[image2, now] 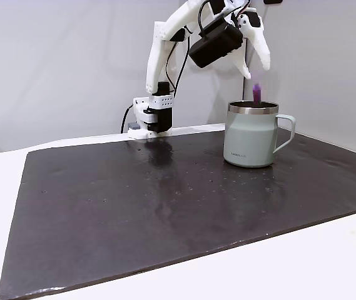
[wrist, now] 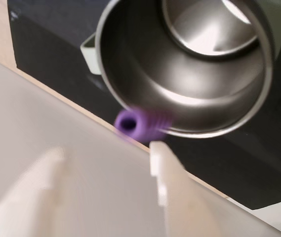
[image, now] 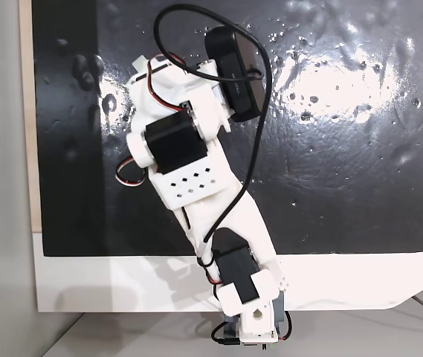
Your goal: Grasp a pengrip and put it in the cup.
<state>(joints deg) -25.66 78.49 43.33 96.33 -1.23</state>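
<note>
The cup (image2: 251, 137), a pale mug with a steel rim and a side handle, stands on the black mat at the right in a fixed view. My gripper (image2: 257, 70) hovers right above it, open. The purple pengrip (image2: 257, 92) is in the air just under the fingertips and just over the rim, and no finger holds it. From the wrist view I look down into the cup's shiny steel inside (wrist: 145, 64). There the blurred pengrip (wrist: 140, 123) lies at the near rim, beyond my gripper (wrist: 105, 150) and its spread white fingers (wrist: 172, 187).
The black mat (image2: 134, 206) is glossy, with small bumps and dents scattered on it. The arm's base (image2: 151, 119) stands at the mat's far edge. Seen from above, the arm (image: 196, 171) crosses the mat's left half. White table (image2: 328, 262) borders the mat.
</note>
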